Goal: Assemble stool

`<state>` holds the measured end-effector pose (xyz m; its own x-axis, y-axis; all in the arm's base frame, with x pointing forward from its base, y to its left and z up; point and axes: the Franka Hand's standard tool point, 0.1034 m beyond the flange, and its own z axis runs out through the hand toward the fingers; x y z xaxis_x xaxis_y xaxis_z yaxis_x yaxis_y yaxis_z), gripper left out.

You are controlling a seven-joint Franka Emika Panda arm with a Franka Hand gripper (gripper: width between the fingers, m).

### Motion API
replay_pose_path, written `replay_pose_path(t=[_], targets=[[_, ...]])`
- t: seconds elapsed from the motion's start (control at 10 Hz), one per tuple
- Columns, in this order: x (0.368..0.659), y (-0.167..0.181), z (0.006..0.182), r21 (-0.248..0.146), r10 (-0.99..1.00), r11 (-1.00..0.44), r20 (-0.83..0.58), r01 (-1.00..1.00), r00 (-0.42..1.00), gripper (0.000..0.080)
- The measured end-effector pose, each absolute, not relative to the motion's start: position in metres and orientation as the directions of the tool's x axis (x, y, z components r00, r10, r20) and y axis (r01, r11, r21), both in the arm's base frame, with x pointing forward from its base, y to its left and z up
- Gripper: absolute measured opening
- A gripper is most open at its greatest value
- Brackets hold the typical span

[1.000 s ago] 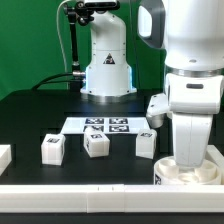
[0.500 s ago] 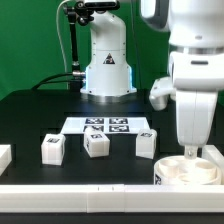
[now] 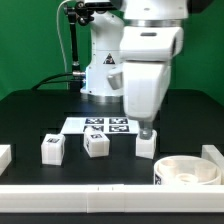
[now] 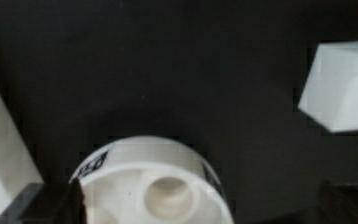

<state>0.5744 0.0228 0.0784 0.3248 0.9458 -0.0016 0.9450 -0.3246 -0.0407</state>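
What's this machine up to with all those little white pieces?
The white robot arm is building a stool from white plastic parts. Its gripper stands open above the table near one small chunky white leg block, holding nothing. A second leg block and a third leg block wait towards the exterior view's left. The shallow round rimmed seat disc lies at its right.
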Motion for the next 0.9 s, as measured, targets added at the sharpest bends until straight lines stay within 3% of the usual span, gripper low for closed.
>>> replay_pose_path(t=[0.4,0.7,0.9], targets=[[0.575,0.023,0.077,-0.043,0.934,-0.357,-0.003,0.933,0.358,0.0649],[0.563,0.014,0.072,-0.038,0.734,-0.679,-0.024,0.733,0.678,0.0649],[0.54,0.016,0.061,-0.037,0.559,-0.829,-0.005,0.558,0.829,0.0649]])
